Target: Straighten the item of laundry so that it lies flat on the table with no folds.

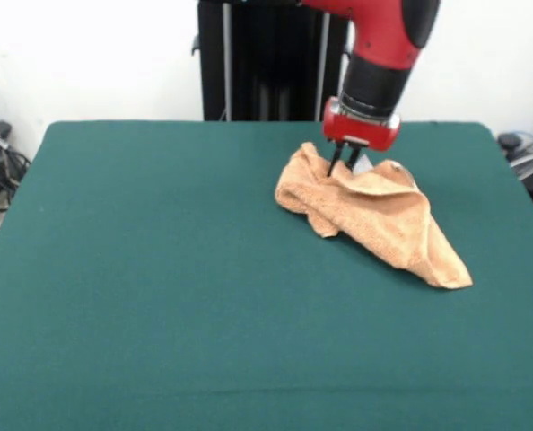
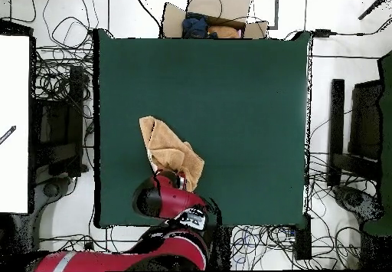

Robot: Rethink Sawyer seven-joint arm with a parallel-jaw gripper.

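Pincer (image 1: 344, 162) atop crumpled towel (image 1: 379, 214)

One camera is looking across the table (image 1: 159, 296) from low and fairly near; another is looking straight down from high up (taking in surrounding floor). Both are sharing the green top.

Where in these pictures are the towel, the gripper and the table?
towel (image 1: 383, 215): front view, on its crumpled middle.
gripper (image 1: 344, 163): front view, midway between the two dark fingertips that press into the towel's far edge.
table (image 2: 245, 93): overhead view, on bare green top.
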